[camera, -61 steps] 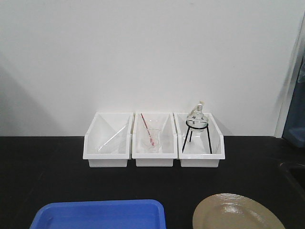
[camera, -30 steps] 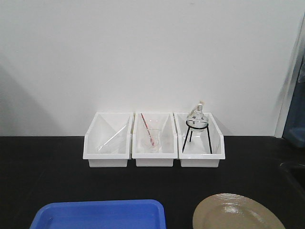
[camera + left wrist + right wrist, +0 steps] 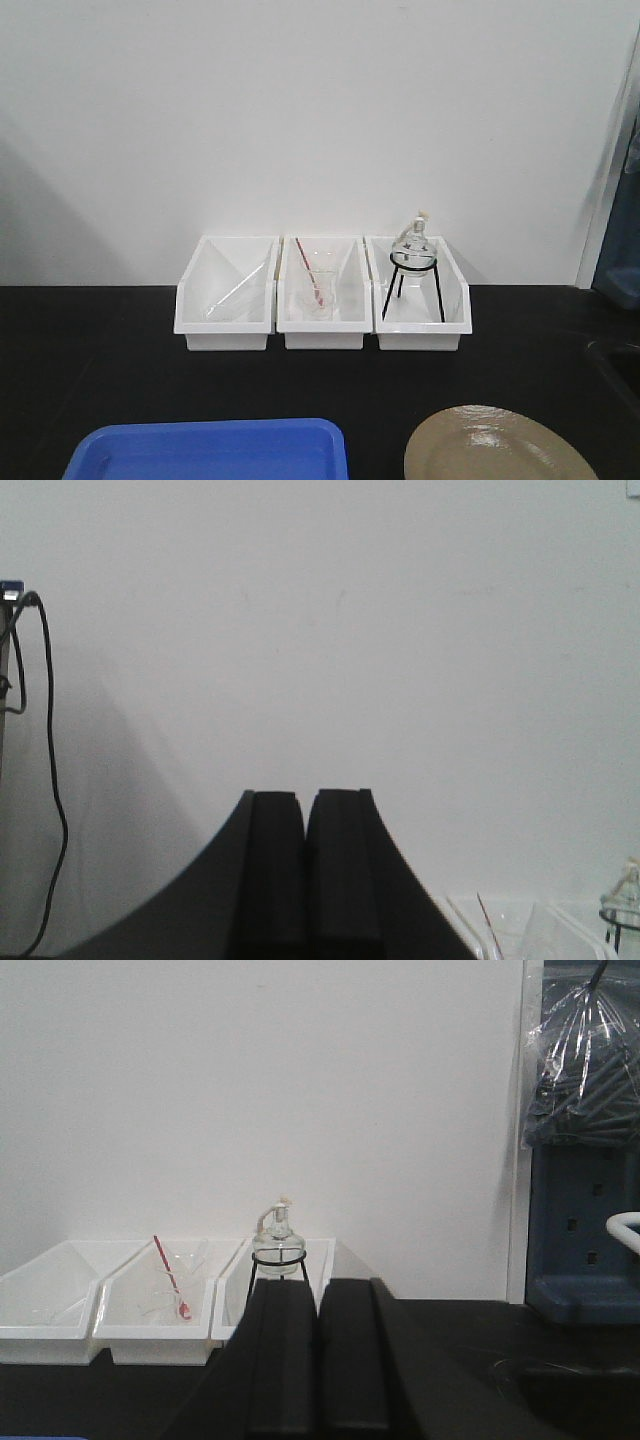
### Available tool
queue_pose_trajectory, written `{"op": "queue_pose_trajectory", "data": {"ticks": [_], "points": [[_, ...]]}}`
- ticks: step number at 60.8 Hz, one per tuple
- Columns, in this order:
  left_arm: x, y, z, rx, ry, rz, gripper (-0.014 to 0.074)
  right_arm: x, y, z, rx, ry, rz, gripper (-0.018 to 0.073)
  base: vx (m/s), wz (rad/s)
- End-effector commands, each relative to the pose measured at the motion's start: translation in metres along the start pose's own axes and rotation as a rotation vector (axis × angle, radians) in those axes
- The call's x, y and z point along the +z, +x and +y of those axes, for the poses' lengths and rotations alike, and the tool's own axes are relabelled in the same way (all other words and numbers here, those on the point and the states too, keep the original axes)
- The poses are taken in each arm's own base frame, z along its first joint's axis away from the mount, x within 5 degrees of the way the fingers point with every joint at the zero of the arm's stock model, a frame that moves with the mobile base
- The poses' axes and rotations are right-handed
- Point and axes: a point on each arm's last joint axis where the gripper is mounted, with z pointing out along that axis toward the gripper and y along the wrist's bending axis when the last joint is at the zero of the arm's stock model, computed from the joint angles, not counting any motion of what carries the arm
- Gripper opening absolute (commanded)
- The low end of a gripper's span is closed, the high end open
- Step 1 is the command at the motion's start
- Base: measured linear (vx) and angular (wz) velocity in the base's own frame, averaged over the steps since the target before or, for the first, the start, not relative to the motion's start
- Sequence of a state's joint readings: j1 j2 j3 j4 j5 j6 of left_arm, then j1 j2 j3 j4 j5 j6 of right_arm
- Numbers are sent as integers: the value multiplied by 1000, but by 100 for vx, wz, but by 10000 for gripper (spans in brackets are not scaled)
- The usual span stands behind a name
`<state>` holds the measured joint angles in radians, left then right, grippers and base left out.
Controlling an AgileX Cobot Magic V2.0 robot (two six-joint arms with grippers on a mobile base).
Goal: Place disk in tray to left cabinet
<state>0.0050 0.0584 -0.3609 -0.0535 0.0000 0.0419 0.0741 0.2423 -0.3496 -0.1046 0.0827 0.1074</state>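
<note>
Nothing has moved: the disk (image 3: pixel 497 446) lies right of the tray (image 3: pixel 210 430), apart; left gripper (image 3: pixel 305 802) and right gripper (image 3: pixel 318 1296) are closed, empty.

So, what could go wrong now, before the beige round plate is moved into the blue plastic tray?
The glossy beige round plate lies flat on the black counter, so a grasp on its edge may slip. The left gripper and the right gripper both look shut; one must open first. The glass flask on a black tripod stands behind the plate and could be knocked.

No readable text or labels anywhere.
</note>
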Motion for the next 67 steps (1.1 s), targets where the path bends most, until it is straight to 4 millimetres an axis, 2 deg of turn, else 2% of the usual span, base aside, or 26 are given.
{"op": "queue_pose_trajectory", "data": {"ticks": [1,13,17,25,32,38,49,57,67], "points": [[14,-22,0,-14,-2,-39,1,13,-23,0,-10,-2,-52,69,0,0],[35,-3,0,-13,-2,116,74,40,-10,0,-4,-2,79,193,0,0],[40,4,0,-13,-2,172,127,46,-5,0,2,-1,117,265,0,0],[49,13,0,-14,-2,242,292,53,1,0,2,-1,155,403,0,0],[52,18,0,-14,-2,283,418,57,6,0,14,1,186,477,0,0],[53,21,0,-15,-2,303,474,57,12,1,117,13,248,484,0,0],[53,21,0,-15,-2,304,482,63,37,4,452,77,489,485,0,0],[53,21,0,-15,-2,304,482,81,56,5,695,169,589,485,0,0],[53,21,0,-15,-2,304,482,105,78,3,841,264,625,485,0,0]]}}
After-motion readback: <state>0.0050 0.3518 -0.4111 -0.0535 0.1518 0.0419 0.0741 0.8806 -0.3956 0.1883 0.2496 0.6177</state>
